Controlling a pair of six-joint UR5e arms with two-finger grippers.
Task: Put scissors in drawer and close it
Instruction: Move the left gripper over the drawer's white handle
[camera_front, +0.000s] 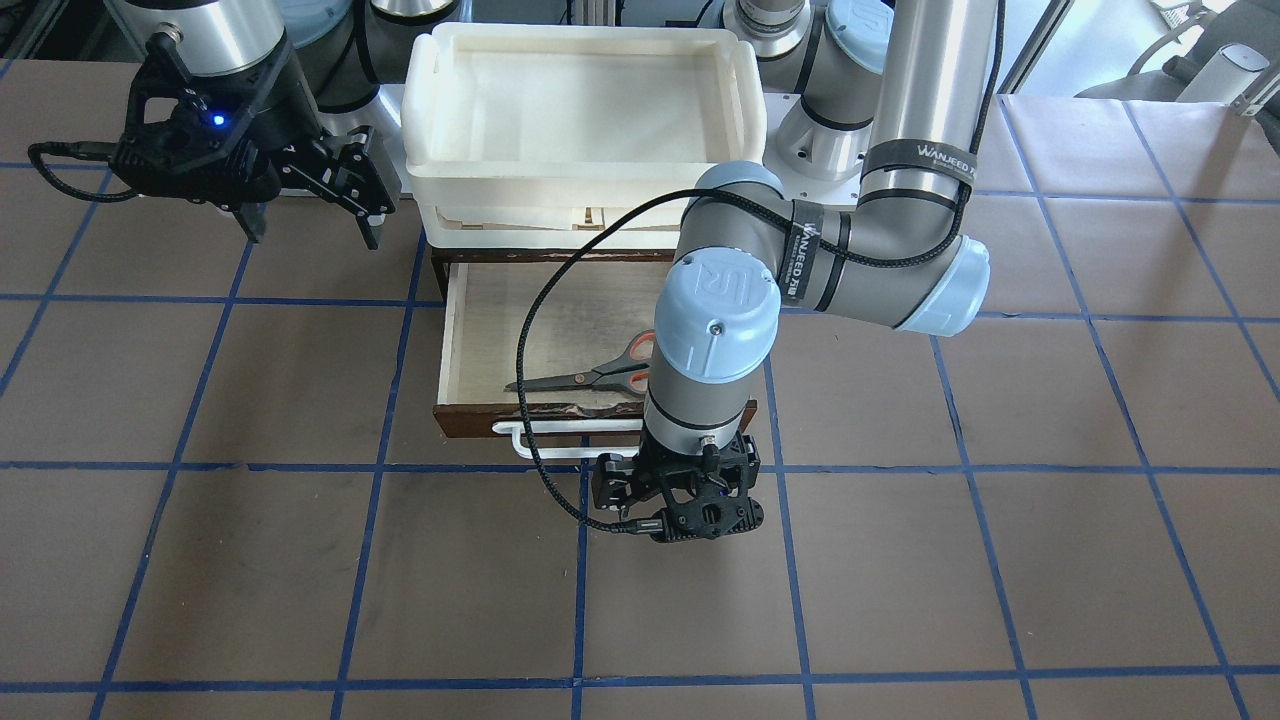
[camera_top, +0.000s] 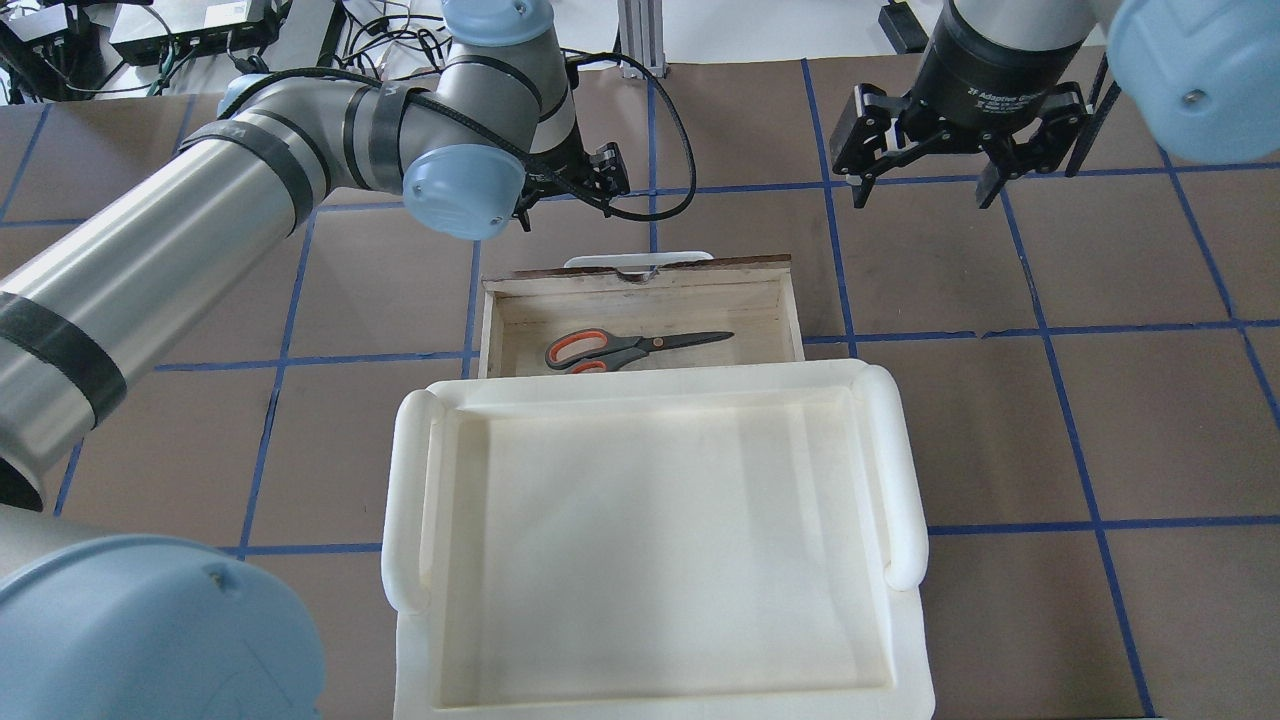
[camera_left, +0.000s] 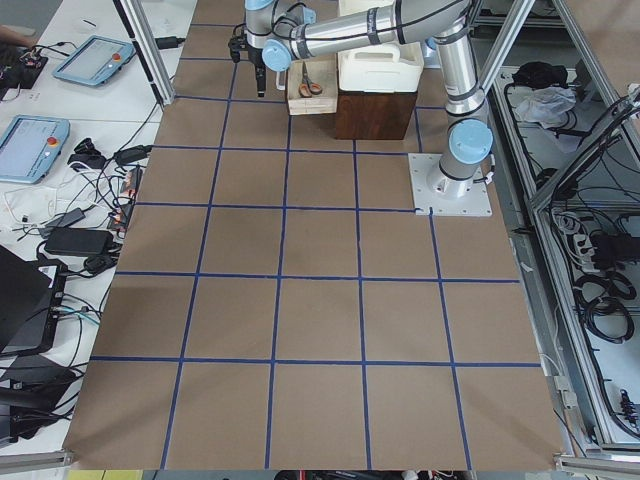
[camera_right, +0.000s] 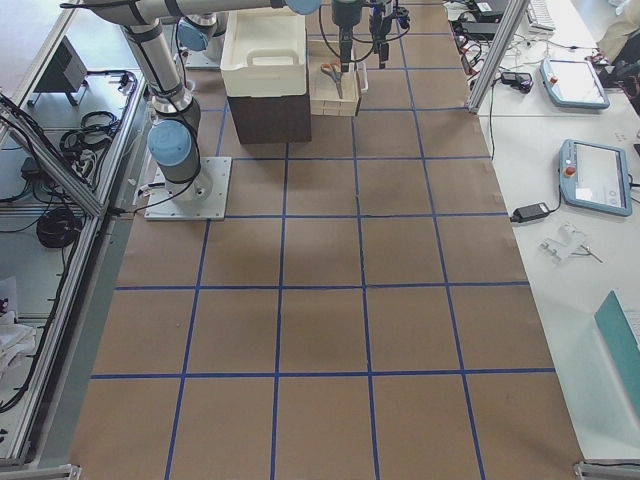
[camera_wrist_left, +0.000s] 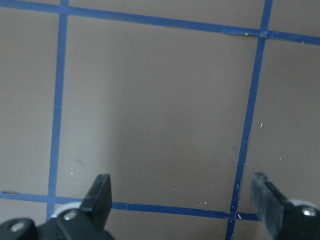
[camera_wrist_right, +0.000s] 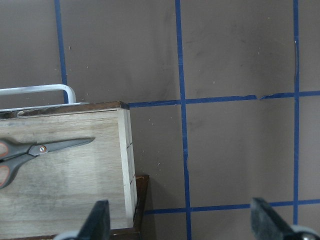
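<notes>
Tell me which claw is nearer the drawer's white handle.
Left. The left claw hangs just in front of the white handle, over the table; the right claw hovers off to the side, back near a corner of the cream tray.

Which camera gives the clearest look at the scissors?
Overhead exterior: the scissors lie almost whole in the open drawer. Front-facing, the left arm hides part of the handles; right wrist crops them; side views show them tiny; left wrist shows nothing.

Drawer (camera_top: 640, 300) standing open, its far part clear from above, scissors (camera_top: 630, 347) lying across its floor, cream tray (camera_top: 900, 470) over its near part, left gripper (camera_wrist_left: 182, 197) hanging just beyond the white handle (camera_front: 530, 447), right gripper (camera_top: 930, 185) raised over bare table (camera_top: 950, 420) far right.
</notes>
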